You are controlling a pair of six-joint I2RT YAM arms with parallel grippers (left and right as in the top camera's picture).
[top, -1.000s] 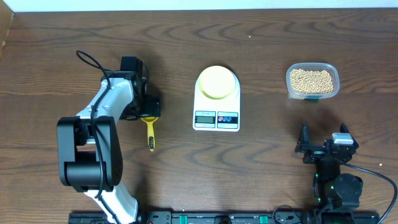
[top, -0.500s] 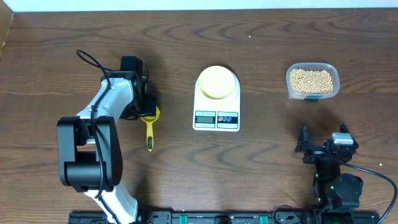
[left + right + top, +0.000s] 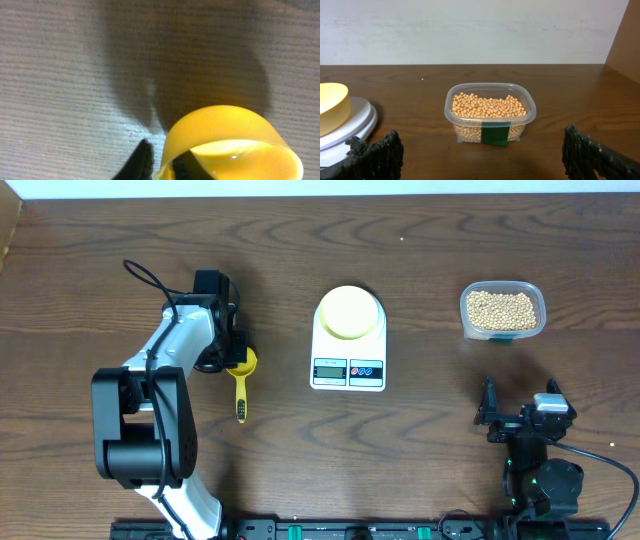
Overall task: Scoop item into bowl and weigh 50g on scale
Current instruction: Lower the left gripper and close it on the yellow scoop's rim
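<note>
**Left gripper pinches scoop; beans sit far right**

Toward the desk's point(image 3: 420, 450) left side, the left gripper point(image 3: 236, 358) is clamped on the cup wall of the yellow scoop point(image 3: 241, 392), with one finger inside and one outside. At the centre, the bowl point(image 3: 349, 312) sits on the scale point(image 3: 348, 372). Near the far right corner, the beans point(image 3: 501, 308) fill a clear container point(image 3: 466, 320). By the near edge, the right gripper point(image 3: 520, 405) is spread wide and empty.

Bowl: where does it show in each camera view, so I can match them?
Overhead: bowl upper centre, on the scale.
Left wrist: not in it; only the scoop shows.
Right wrist: bowl at the left edge, partly cut off.
Shared landmark: the scale beneath it, in overhead and right wrist.
</note>
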